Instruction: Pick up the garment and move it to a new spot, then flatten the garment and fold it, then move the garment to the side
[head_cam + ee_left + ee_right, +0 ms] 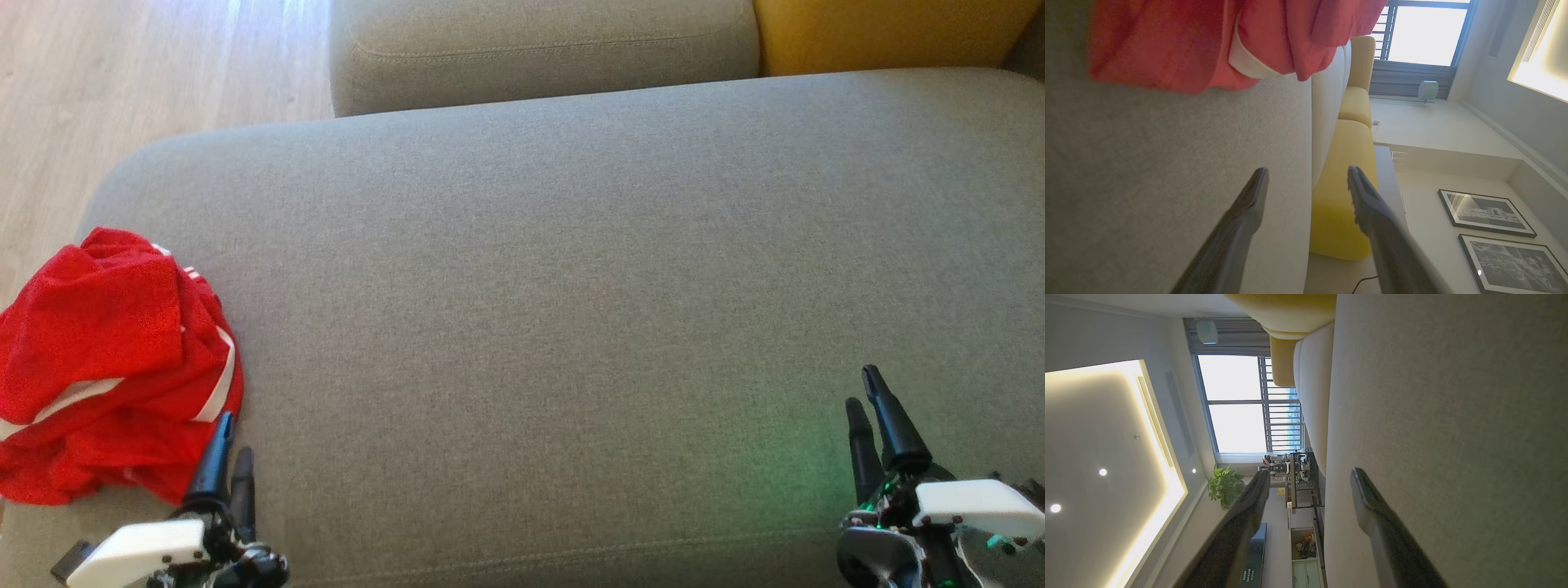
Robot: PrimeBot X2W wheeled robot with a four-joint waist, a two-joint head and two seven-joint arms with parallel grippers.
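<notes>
A crumpled red garment [106,359] with white stripes lies bunched at the left end of a grey sofa cushion [555,310], partly over the cushion's left edge. My left gripper [233,437] stands open at the lower left, its fingertips just beside the garment's near right edge, not touching it as far as I can see. In the left wrist view the garment [1208,36] sits ahead of the open fingers [1249,204]. My right gripper [864,388] stands open at the lower right over bare cushion, nothing between its fingers [1372,514].
A second grey cushion [539,49] and a yellow cushion [882,33] lie behind the big one. Wooden floor [122,90] runs along the left. The wrist views show a window, framed pictures and a shelf unit far off.
</notes>
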